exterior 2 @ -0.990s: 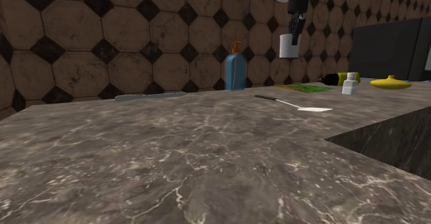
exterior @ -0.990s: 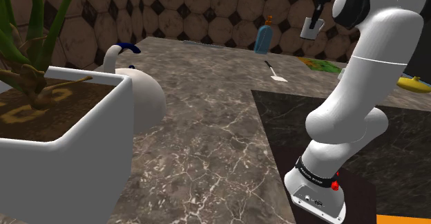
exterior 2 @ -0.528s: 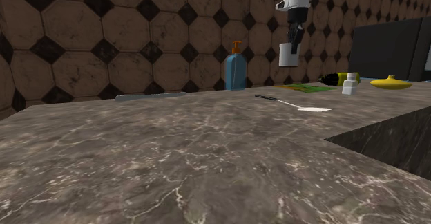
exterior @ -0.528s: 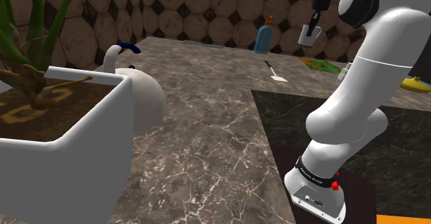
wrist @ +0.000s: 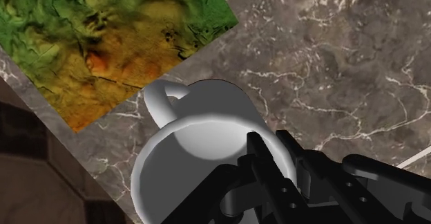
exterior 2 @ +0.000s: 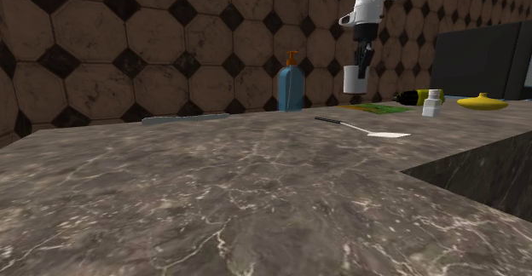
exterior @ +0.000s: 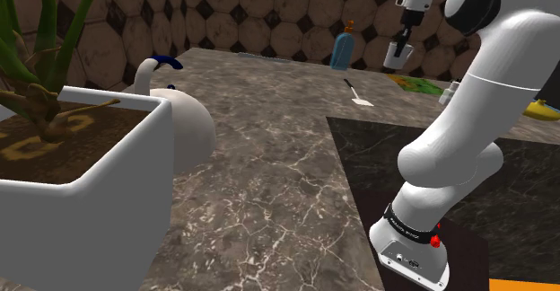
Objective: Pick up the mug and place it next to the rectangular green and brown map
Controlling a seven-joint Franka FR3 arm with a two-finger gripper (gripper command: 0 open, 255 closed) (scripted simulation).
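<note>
Lowering plain white handled mug (wrist: pixel 200 119) in all-black two-finger gripper (wrist: pixel 273 150), fingers clamped over its rim wall. Hanging lower than a second ago, approaching dark marbled countertop (wrist: pixel 331 63) near its back edge, just beside rectangular green and brown map (wrist: pixel 103 43). Probably nearing set-down.

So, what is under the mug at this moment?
Below the held mug lies the dark marble counter, with the green and brown map just beside it. The spot straight beneath the mug is covered by the mug itself.
</note>
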